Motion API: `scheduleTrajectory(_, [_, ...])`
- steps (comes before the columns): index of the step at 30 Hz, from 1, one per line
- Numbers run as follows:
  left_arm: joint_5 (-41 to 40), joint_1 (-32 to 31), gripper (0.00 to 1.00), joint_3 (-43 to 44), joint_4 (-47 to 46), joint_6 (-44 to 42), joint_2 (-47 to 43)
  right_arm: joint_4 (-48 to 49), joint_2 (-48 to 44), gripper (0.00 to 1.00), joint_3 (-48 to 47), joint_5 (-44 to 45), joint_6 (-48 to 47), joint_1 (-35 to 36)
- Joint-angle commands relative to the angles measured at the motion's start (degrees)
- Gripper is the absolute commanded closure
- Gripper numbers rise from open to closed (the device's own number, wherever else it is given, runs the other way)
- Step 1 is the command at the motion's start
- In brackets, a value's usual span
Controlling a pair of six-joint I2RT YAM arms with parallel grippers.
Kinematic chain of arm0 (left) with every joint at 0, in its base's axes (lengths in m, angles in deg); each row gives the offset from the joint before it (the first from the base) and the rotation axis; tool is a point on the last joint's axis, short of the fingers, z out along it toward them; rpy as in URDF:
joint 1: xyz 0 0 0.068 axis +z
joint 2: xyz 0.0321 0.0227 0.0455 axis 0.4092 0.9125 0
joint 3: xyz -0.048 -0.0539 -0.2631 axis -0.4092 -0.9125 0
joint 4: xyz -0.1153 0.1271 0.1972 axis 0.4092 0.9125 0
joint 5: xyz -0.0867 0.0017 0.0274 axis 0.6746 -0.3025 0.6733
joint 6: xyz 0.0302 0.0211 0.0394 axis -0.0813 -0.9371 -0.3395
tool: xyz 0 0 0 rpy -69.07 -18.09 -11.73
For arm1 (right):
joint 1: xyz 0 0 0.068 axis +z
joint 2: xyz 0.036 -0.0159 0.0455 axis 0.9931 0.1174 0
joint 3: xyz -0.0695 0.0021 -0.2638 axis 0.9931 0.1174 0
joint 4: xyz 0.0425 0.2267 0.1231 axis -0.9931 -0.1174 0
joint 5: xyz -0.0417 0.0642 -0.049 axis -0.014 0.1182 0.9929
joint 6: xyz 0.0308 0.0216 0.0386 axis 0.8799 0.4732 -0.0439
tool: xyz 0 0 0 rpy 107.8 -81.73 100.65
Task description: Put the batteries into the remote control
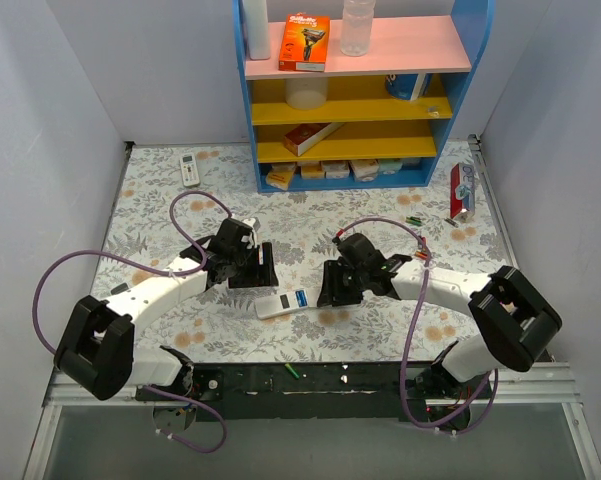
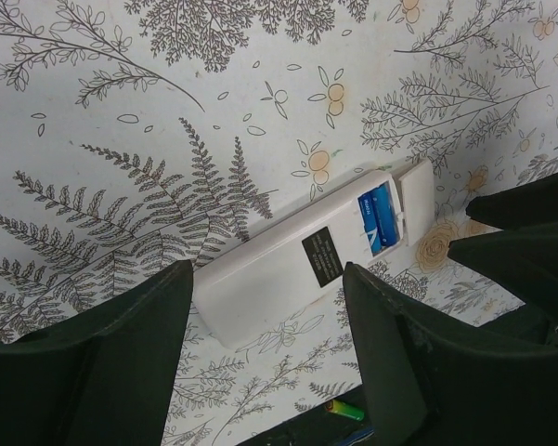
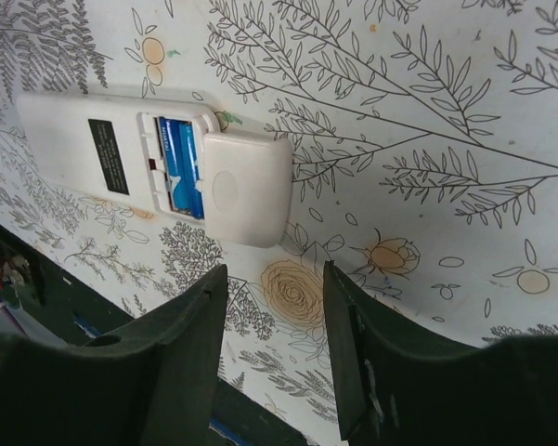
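Remote control (image 1: 283, 303): on the table (image 1: 140, 200), back up, lying between the two grippers.
Long axis: roughly left-right in the top view, slightly tilted. Recess end toward the right gripper (image 1: 338, 283), plain end toward the left gripper (image 1: 248, 262).
Recess: open, blue batteries (image 3: 179, 163) seated inside.
Cover (image 3: 246, 186): at the recess end, overlapping its edge, not slid home.
Left gripper state: fingers apart, nothing held, hanging over the plain end.
Right gripper state: fingers apart, nothing held, just off the cover end.
Step, by judgement: cells in, cover closing in hand.
Next move calls for: steadying the body with the left, pushing the cover along the long axis with the right until flush.
Spare cell (image 1: 292, 371): green, on the black rail by the arm bases.
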Motion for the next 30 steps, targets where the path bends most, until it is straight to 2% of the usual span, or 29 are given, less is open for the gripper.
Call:
scheduleTrajectory(1, [-0.18, -0.42, 0.35, 0.79, 1.12, 0.30, -0.06, 2.90, 2.14, 0.48, -0.85, -1.20, 1.45, -0.45])
scheduleTrajectory(14, [-2.30, -0.86, 0.36, 0.18, 4.89, 1.53, 3.02, 3.34, 5.48, 0.48, -3.30, -0.32, 0.66, -0.80])
scheduleTrajectory(30, [-1.51, -0.94, 0.37, 0.79, 5.25, 1.97, 5.30, 5.19, 8.47, 0.49, -4.54, -1.64, -1.18, -0.80])
